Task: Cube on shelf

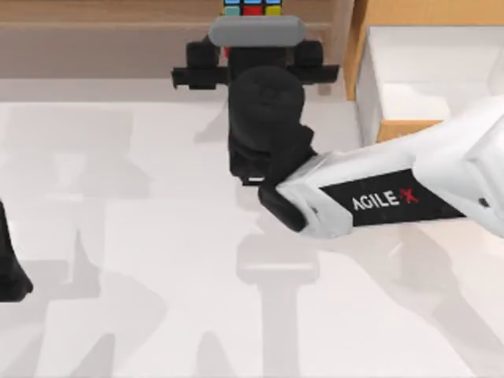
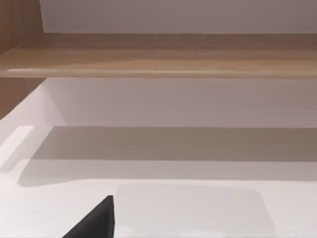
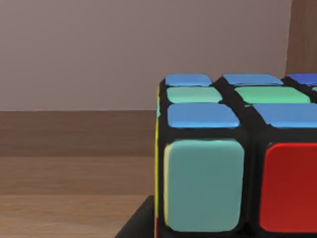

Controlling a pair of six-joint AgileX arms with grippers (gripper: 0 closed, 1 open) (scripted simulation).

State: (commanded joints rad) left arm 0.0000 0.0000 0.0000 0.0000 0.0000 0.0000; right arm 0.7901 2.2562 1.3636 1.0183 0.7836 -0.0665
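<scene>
The cube (image 1: 252, 7) with its coloured stickers is held in my right gripper at the wooden shelf (image 1: 102, 35) at the back middle of the table. My right gripper (image 1: 253, 57) reaches in from the right and stands at the shelf, its jaws closed on the cube. The right wrist view has the cube (image 3: 233, 163) close up at the shelf board (image 3: 74, 198), with blue, green, pale teal and red stickers. One dark fingertip (image 3: 136, 223) lies against its yellow side. My left arm (image 1: 9, 272) is parked at the left edge.
An orange-tan cabinet (image 1: 364, 55) with an open, white-lined drawer (image 1: 441, 71) stands at the back right, next to the shelf's upright panel (image 1: 340, 39). The left wrist view faces the shelf board (image 2: 158, 54) and the white table below it.
</scene>
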